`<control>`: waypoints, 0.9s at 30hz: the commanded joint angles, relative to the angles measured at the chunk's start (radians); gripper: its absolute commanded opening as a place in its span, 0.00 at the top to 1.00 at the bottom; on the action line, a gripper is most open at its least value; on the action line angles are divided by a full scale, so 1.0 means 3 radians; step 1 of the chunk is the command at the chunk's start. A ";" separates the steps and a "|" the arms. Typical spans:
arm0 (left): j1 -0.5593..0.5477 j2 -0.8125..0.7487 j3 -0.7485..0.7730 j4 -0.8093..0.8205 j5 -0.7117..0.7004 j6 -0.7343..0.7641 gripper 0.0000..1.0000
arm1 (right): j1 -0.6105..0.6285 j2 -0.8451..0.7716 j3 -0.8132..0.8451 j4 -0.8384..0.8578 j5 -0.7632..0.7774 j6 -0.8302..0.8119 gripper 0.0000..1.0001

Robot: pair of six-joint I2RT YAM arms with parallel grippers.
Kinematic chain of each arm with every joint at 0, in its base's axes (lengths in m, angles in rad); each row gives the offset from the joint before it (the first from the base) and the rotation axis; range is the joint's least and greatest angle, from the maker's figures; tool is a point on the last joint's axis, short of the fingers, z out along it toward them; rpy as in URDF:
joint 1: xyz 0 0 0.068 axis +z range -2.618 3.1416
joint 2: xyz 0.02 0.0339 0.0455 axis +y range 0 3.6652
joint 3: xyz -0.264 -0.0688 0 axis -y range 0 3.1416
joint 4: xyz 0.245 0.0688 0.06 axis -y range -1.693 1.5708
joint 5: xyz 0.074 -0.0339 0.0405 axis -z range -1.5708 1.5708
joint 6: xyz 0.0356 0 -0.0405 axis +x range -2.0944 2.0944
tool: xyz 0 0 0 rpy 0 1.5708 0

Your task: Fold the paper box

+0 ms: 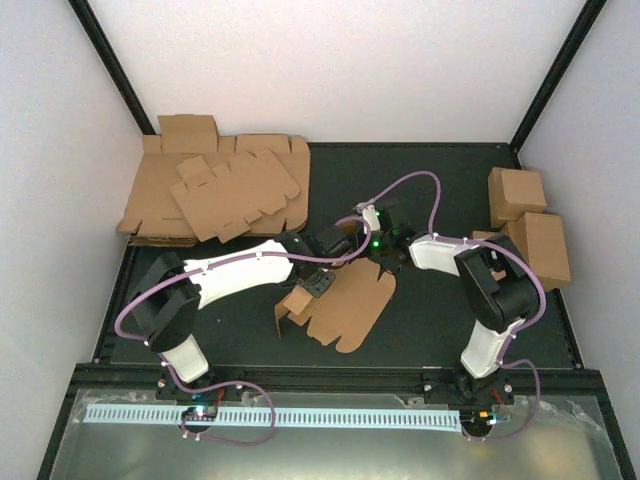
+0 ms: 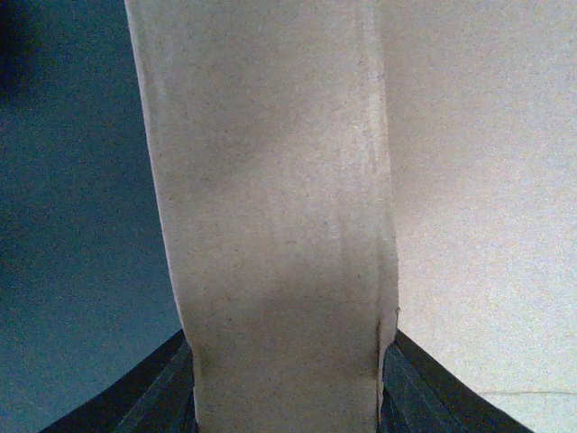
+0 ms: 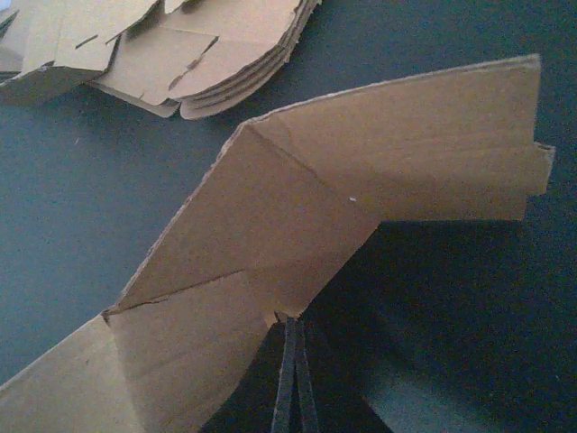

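Note:
The paper box (image 1: 350,305) is a brown die-cut blank lying partly folded at the middle of the dark table. Its left end is bent upward. My left gripper (image 1: 316,288) is over that raised end. In the left wrist view a cardboard panel (image 2: 279,225) fills the whole gap between the two dark fingers (image 2: 171,388), so the jaws are shut on it. My right gripper (image 1: 376,258) is at the blank's far edge. In the right wrist view its fingers (image 3: 290,361) are pressed together, and their tips touch the lower edge of a raised, creased panel (image 3: 297,216).
A thick heap of flat brown blanks (image 1: 215,190) lies at the back left and also shows in the right wrist view as a heap (image 3: 180,54). Finished brown boxes (image 1: 530,215) stand at the right edge. White walls enclose the table.

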 commanded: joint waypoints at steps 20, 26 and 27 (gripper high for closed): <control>-0.0036 0.0024 0.0020 0.0051 0.0188 0.0078 0.57 | 0.0085 -0.0013 -0.0470 0.0817 -0.0814 0.0115 0.98; -0.0041 0.0029 0.0015 0.0044 0.0184 0.0080 0.57 | 0.0083 -0.0015 -0.0463 0.0794 -0.0768 0.0122 0.98; -0.0041 0.0031 0.0015 0.0041 0.0182 0.0081 0.57 | 0.0082 -0.0024 -0.0461 0.0788 -0.0754 0.0120 0.98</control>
